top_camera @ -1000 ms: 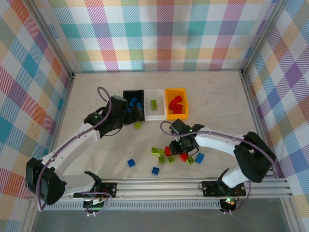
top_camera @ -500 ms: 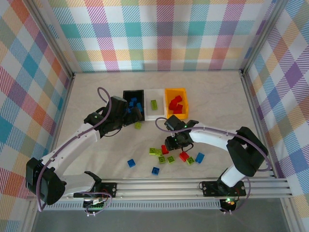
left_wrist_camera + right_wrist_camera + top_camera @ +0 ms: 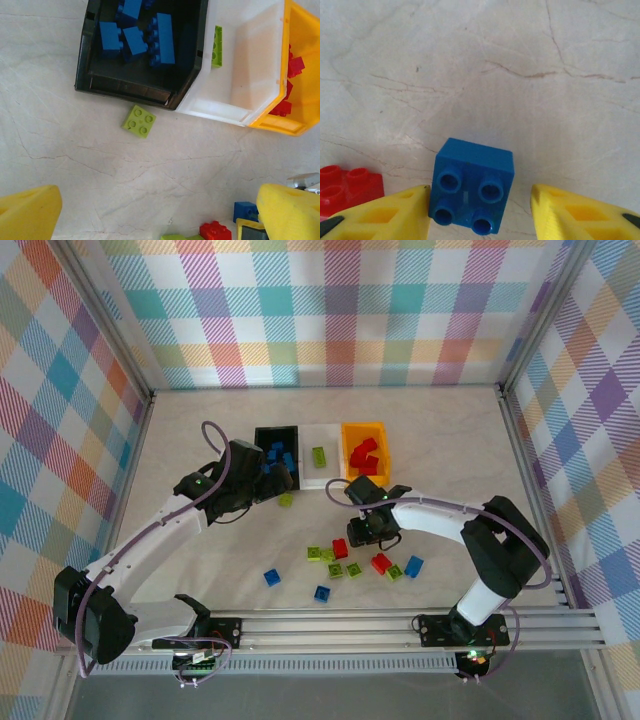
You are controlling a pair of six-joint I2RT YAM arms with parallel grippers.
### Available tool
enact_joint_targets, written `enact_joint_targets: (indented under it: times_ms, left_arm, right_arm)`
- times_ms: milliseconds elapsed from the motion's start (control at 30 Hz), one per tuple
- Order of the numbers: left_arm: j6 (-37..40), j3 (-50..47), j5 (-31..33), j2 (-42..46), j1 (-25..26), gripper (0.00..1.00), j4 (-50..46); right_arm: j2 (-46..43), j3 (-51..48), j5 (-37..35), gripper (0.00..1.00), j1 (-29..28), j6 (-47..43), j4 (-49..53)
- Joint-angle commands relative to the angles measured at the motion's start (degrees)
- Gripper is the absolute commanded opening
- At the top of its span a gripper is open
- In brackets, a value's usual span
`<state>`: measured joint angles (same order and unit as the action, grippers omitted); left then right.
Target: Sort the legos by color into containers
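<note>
The containers sit in a row: a black bin [image 3: 258, 445] with blue legos, a white bin [image 3: 322, 476] with one lime lego, and an orange bin [image 3: 346, 455] with red legos. My left gripper [image 3: 278, 480] hovers open and empty at the black bin's front, near a lime brick [image 3: 139, 121] on the table. My right gripper [image 3: 479, 192] is open around a blue brick [image 3: 472, 170]. The left finger touches the brick and a gap shows at the right finger. In the top view the right gripper [image 3: 368, 530] is just above the loose pile.
Loose legos lie near the front: a red brick [image 3: 340, 548], lime bricks [image 3: 314, 553], another red one [image 3: 381, 562] and blue ones [image 3: 413, 566], [image 3: 272, 577], [image 3: 321, 593]. A red brick [image 3: 350, 185] lies left of my right fingers. Checked walls enclose the table.
My right gripper has moved from the pile a little toward the bins, uncovering a red brick, and its jaws have widened slightly. The left arm has not moved.
</note>
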<state>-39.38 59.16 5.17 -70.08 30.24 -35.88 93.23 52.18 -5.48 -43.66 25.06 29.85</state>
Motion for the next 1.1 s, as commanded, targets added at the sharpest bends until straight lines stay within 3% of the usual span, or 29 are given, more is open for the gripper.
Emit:
enact_joint_targets:
  times_ms: [0,200,633,800,1067]
  left_arm:
    - [0.8,1.0,0.5,-0.5,-0.5,1.0,-0.8]
    - [0.6,0.7,0.4,-0.8,-0.6,1.0,-0.5]
    - [1.3,-0.9,1.7,1.3,-1.0,1.0,-2.4]
    - [1.0,-4.2,2.5,5.1,-1.6,1.0,-4.8]
    - [0.1,-8.1,3.0,10.5,-1.8,1.0,-9.1]
  right_arm:
    - [0.4,0.7,2.0,0.56,0.0,-0.3,-1.5]
    - [3.9,1.7,1.3,0.54,0.0,0.5,-0.9]
    - [-2.7,5.6,3.4,0.31,0.0,-4.6,-2.4]
    - [0.8,16.1,9.1,0.29,0.0,-7.6,-5.0]
    - [18.7,40.8,15.1,0.29,0.0,-9.3,-7.0]
